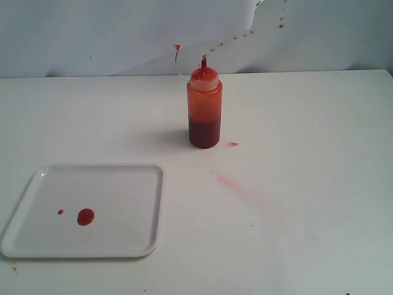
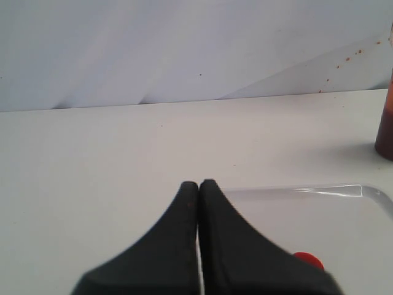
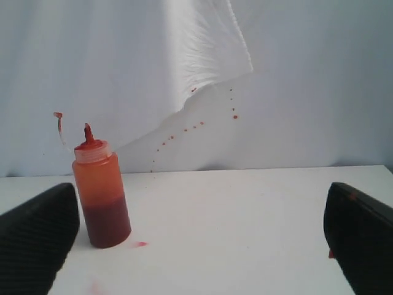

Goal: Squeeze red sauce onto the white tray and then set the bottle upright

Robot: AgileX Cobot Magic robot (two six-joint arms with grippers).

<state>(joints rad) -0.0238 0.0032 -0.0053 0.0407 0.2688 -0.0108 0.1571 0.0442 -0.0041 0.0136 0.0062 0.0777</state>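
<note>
Red sauce (image 1: 86, 216): round blob and small drop on white tray (image 1: 141, 184)
Bottle (image 1: 204, 117): upright on table (image 1: 307, 184), beyond tray, untouched
Left gripper (image 2: 198, 184): pressed together, empty
Right gripper (image 3: 201, 209): spread wide, clear of bottle
Progress: both steps seemingly done

White matte worktop (image 1: 307, 110), spanning the full width of the exterior view up to a straight rear edge. Behind that edge, pale grey-white backdrop (image 1: 344, 43), partly overlapped by a draped white sheet (image 1: 110, 31) with a slanting, curved lower border. Just below that border, loose line of small red specks (image 1: 235, 39) on the backdrop, with one larger red spot (image 1: 281, 26) further up. Near the middle of the worktop, short red dash (image 1: 233, 144); nearer the front, faint pinkish smear (image 1: 236, 186), slanting. At the front left corner, a few tiny brownish flecks (image 1: 13, 267).
</note>
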